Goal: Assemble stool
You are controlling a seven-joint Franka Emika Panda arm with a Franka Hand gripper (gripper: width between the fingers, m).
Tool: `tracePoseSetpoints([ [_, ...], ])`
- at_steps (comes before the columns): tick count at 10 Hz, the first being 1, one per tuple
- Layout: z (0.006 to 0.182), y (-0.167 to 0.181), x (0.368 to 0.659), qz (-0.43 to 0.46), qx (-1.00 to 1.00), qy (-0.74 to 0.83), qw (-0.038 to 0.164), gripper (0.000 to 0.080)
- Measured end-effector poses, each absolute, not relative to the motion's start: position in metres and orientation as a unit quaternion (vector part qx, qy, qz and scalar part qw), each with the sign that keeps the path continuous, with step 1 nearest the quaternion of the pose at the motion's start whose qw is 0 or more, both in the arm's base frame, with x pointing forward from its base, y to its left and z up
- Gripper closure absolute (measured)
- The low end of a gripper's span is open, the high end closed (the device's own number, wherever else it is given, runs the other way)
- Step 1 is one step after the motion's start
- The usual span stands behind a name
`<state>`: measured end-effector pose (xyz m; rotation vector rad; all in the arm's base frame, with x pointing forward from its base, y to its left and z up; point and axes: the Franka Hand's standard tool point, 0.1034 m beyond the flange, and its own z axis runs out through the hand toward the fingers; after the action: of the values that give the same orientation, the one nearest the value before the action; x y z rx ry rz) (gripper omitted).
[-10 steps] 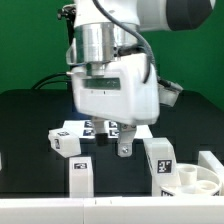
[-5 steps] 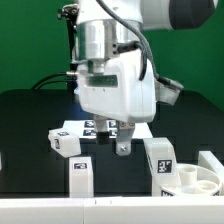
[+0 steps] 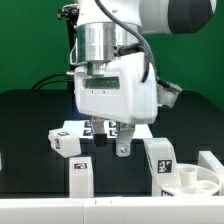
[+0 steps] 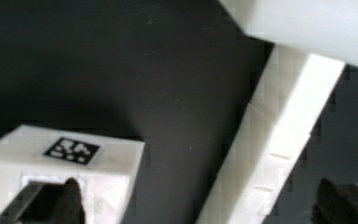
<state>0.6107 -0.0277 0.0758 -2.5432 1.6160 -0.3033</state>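
My gripper [image 3: 121, 141] hangs low over the black table behind the front row of parts, jaws wide apart and empty. In the wrist view the two dark fingertips [image 4: 48, 205] stand far apart around the gripper's middle [image 4: 197, 208]. A white leg with a square tag [image 4: 55, 168] lies by one finger, and a long white strip [image 4: 291, 140] runs between the fingers, below them. In the exterior view one leg [image 3: 67, 138] lies at the left, one leg [image 3: 81, 176] stands in front, and another [image 3: 161, 160] stands right of the gripper. The round seat [image 3: 196, 180] lies at the front right.
The marker board [image 3: 100, 127] lies on the table behind the gripper, partly hidden by the arm. Another white part [image 3: 210, 160] shows at the exterior view's right edge behind the seat. A pale table edge [image 3: 110, 210] runs along the front.
The arm has hardly moved. The parts on the table have not moved.
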Motion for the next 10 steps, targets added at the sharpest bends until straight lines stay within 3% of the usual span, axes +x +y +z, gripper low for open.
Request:
tracePoseSetpoints([
  [1, 0.074, -0.035, 0.61, -0.103, -0.903, 0.416, 0.036, 0.0151],
  [3, 0.065, -0.041, 0.6, -0.101, -0.962, 0.253, 0.024, 0.0151],
  [4, 0.062, -0.043, 0.597, -0.095, -0.972, 0.215, 0.023, 0.0151],
  [7, 0.064, -0.052, 0.598, -0.125, -0.981, 0.149, -0.004, 0.0151],
  [10, 0.053, -0.052, 0.601, -0.109, -0.989, -0.086, -0.056, 0.0151],
])
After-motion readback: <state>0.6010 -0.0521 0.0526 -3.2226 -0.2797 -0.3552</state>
